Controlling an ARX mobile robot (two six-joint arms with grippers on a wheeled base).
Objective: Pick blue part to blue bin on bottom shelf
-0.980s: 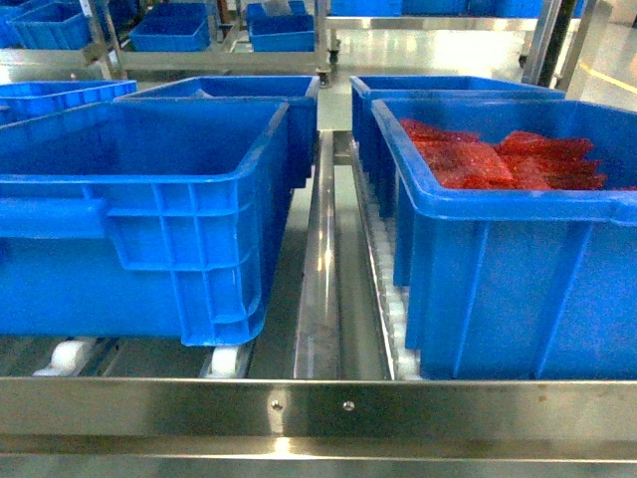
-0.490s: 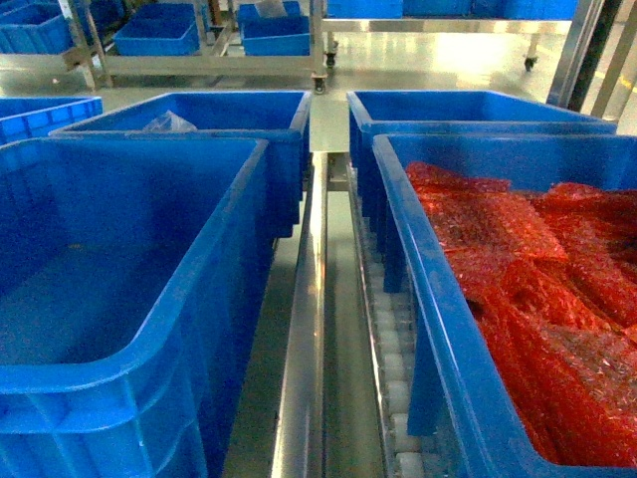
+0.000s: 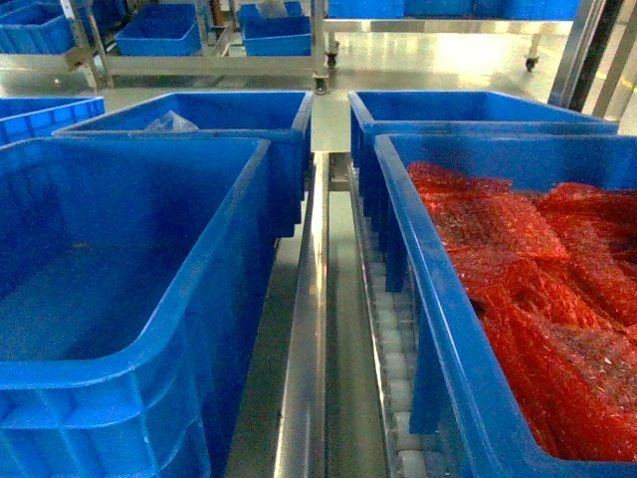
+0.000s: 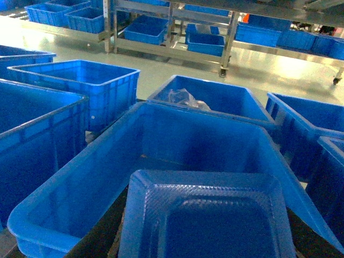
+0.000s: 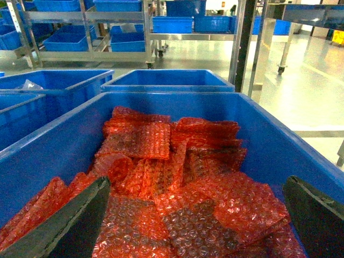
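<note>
The left gripper (image 4: 207, 226) apparently held the blue part (image 4: 207, 215) above the blue bin (image 4: 70, 199); slipping threatened. The right gripper (image 5: 196, 226) gaped empty.

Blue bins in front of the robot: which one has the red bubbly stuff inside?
The near bin on the right holds the red bubble-wrap bags. The near left bin looks empty, and the far left bin holds only clear plastic.
</note>
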